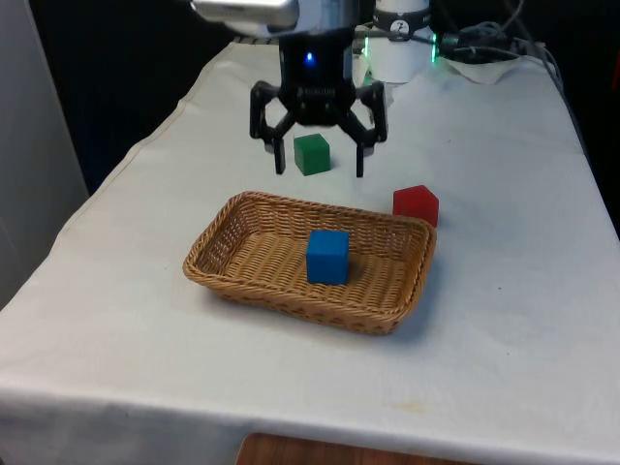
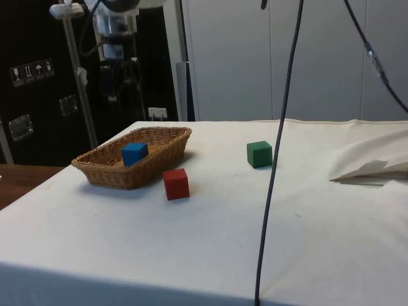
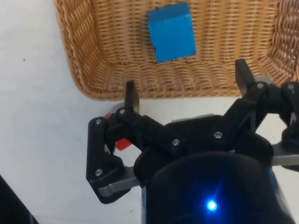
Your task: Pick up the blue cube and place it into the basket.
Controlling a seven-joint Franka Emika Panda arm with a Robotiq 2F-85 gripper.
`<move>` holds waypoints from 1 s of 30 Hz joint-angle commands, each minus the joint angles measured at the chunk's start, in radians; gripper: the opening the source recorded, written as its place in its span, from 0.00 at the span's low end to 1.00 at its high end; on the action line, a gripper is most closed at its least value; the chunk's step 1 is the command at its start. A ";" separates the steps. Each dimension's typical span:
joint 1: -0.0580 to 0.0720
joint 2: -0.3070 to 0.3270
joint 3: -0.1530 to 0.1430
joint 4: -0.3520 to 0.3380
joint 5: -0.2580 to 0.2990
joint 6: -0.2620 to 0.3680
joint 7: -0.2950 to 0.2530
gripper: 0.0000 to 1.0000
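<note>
White cloth covers the table; on it I list a wicker basket holding the blue cube, a red cube just beside its rim, and a green cube farther back. My gripper hangs above the basket, fingers spread and empty.

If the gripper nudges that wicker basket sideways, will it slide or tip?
Probably slide: the basket is wide, shallow and sits flat on the cloth. It looks light, woven wicker holding just the blue cube, so a nudge may move it easily. The cloth under it might bunch.
</note>
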 commanded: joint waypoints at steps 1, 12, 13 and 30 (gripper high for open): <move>0.004 -0.018 -0.003 -0.011 -0.008 -0.006 0.003 1.00; 0.007 -0.102 -0.002 -0.040 -0.031 -0.060 -0.004 1.00; 0.007 -0.109 -0.002 -0.044 -0.033 -0.064 -0.006 1.00; 0.009 -0.284 0.000 -0.162 -0.082 -0.122 -0.024 1.00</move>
